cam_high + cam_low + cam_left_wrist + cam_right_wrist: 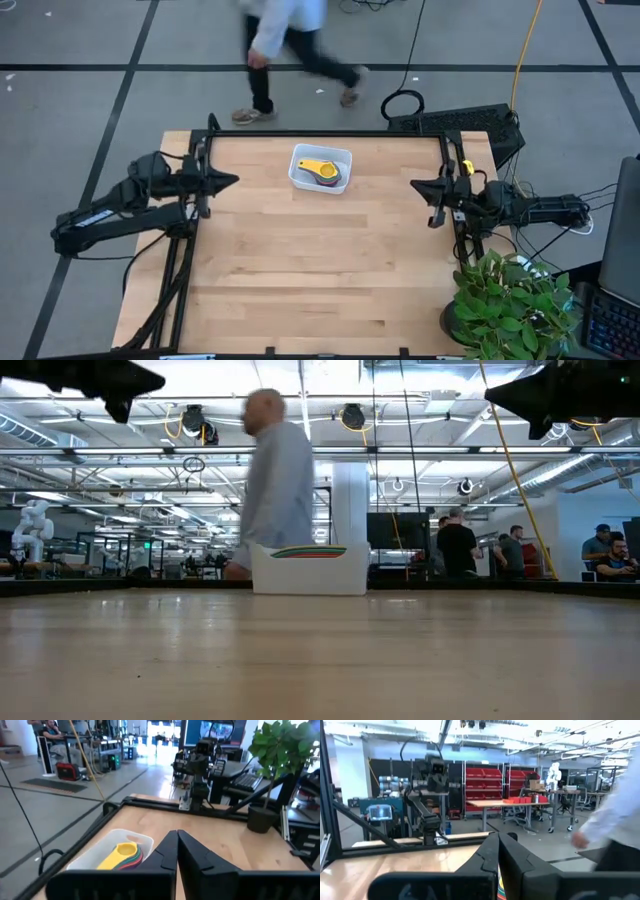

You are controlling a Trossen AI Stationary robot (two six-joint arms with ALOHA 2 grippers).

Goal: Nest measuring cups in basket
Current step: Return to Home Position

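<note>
The white basket (321,169) stands on the table near its far edge, midway across. Inside it the measuring cups (324,172) sit nested, a yellow one on top with red and green rims showing under it in the left wrist view (125,855). The low view shows coloured rims above the basket's wall (309,552). My left gripper (232,181) is shut and hovers over the table's left edge, left of the basket. My right gripper (416,184) is shut and hovers at the table's right edge.
A person (290,45) walks on the floor just beyond the table's far edge. A potted plant (510,305) stands at the near right corner. A keyboard (455,120) lies off the near right corner. Bare wood spreads between the arms and toward the near edge.
</note>
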